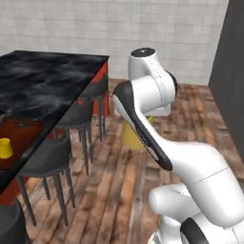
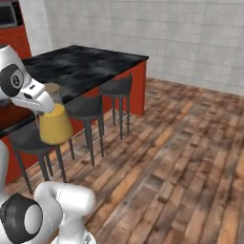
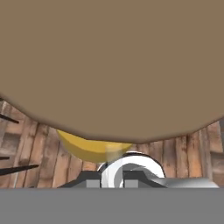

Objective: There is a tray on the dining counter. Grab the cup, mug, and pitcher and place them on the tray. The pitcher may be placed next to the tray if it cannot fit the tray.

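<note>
The pitcher (image 2: 55, 125), clear glass full of orange-yellow juice with a tan lid (image 2: 51, 88), hangs in the air above the wooden floor beside the stools. My gripper (image 2: 46, 106) is shut on its handle. In the left base view the pitcher (image 1: 131, 136) peeks out behind my arm. In the hand view the tan lid (image 3: 109, 65) looms large, with juice (image 3: 92, 148) below it. The tray (image 1: 21, 136) lies on the dining counter (image 1: 43, 81) at the left edge. On it stands a small yellow vessel (image 1: 5, 148); cup or mug, I cannot tell.
Several black round stools (image 2: 90, 107) line the dining counter's (image 2: 81, 66) red base, close to the pitcher's left. Wooden floor (image 2: 181, 157) stretches open to the right. A tiled wall stands behind, and a dark panel (image 1: 231, 71) rises at the far right.
</note>
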